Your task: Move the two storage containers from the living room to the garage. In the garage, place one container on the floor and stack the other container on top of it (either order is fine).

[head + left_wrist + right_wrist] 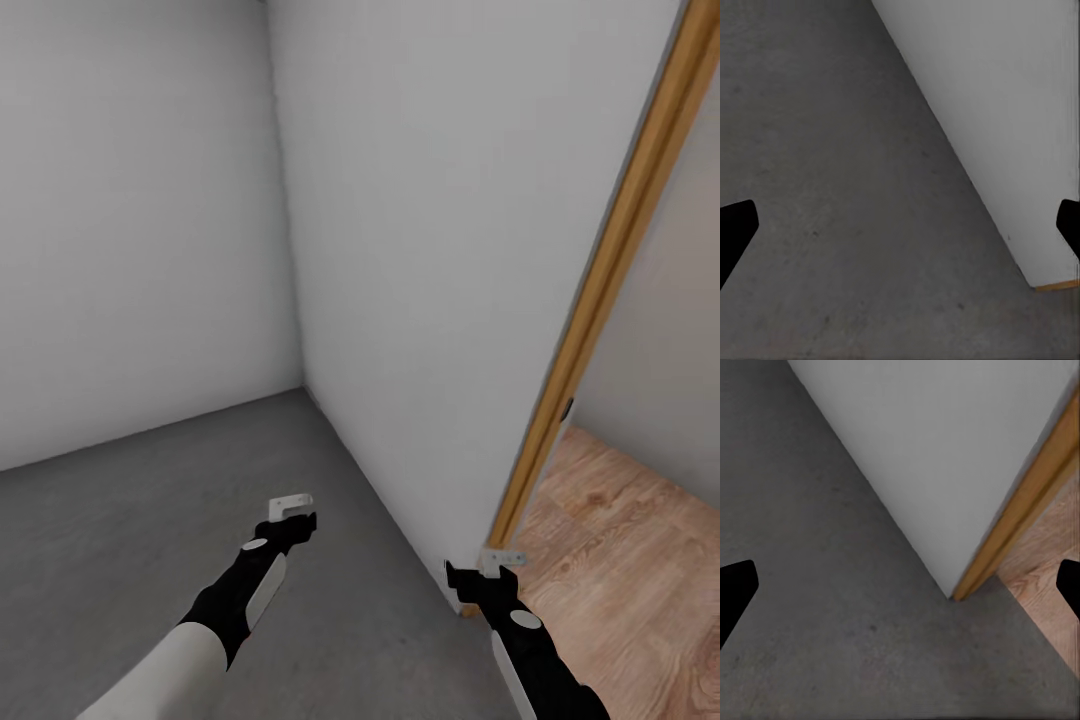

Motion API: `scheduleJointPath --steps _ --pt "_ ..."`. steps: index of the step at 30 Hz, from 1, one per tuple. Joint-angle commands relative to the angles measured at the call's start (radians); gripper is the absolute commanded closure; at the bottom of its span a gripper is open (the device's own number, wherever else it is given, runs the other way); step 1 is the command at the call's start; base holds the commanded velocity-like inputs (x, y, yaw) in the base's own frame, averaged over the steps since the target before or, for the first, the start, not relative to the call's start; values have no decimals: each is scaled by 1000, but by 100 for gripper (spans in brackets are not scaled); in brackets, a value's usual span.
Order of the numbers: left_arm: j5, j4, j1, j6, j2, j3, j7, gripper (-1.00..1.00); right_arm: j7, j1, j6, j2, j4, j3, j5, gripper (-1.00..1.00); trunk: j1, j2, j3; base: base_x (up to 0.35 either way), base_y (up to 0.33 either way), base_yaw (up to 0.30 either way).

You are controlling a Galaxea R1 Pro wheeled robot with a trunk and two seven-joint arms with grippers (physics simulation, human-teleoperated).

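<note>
Grey concrete floor [120, 520] meets white walls [430, 250] beside a wood-framed doorway [600, 300].

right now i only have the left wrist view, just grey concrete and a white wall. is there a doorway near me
Observer: Yes. In the head view a wood door frame stands at the right, just past the end of the white wall.
Operator: what's beyond it
Observer: A light wood-plank floor starts there, where the grey concrete floor ends.
Operator: right gripper holding anything
Observer: No. The right gripper is open, with bare concrete between its fingers, like the left gripper.
</note>
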Motion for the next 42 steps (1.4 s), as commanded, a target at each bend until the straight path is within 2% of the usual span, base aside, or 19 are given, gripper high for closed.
scheduleJointPath --steps 1,11,17,42 --pt "11 -2 0 4 1 -6 9 -100 -2 -1 6 1 -2 -1 1 -100 1 -2 -2 0 0 -267" --pt "8 11 0 -17 -9 -6 10 -100 -2 0 6 1 -2 -1 2 -100 1 -2 -2 0 0 -267" --pt "11 42 0 -85 -9 -5 3 -100 -2 0 6 1 -2 -1 2 -100 1 -2 -2 0 0 -267" --pt "12 50 0 -88 -11 -3 6 -100 -2 0 6 1 -2 -1 3 -100 1 -2 -2 0 0 -267"
